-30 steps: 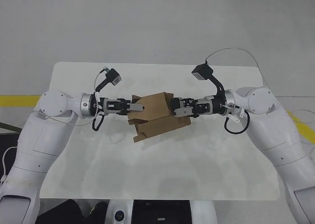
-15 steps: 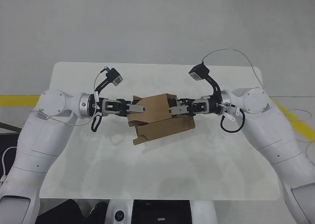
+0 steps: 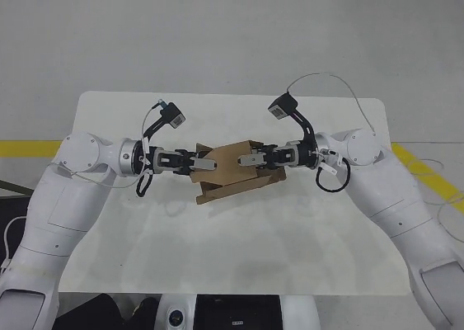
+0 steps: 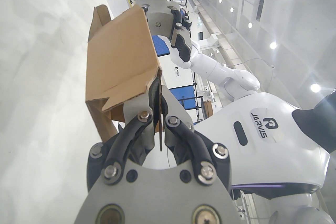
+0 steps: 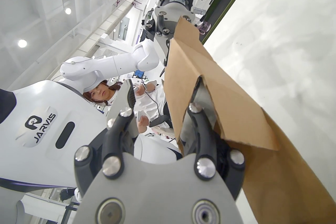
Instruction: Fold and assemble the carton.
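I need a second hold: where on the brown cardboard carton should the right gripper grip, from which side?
The panel edge at the brown cardboard carton's open end, approached end-on, opposite the left gripper. The right gripper's open fingers straddle that wall, one inside, one outside.

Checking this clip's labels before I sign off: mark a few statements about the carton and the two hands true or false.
1. The left hand is shut on an edge of the carton. True.
2. The right hand is clamped shut. False: its fingers are spread, with a carton panel between them.
3. The carton lies as a flat sheet. False: it is partly opened into a box shape, between both hands.
4. The table is white. True.
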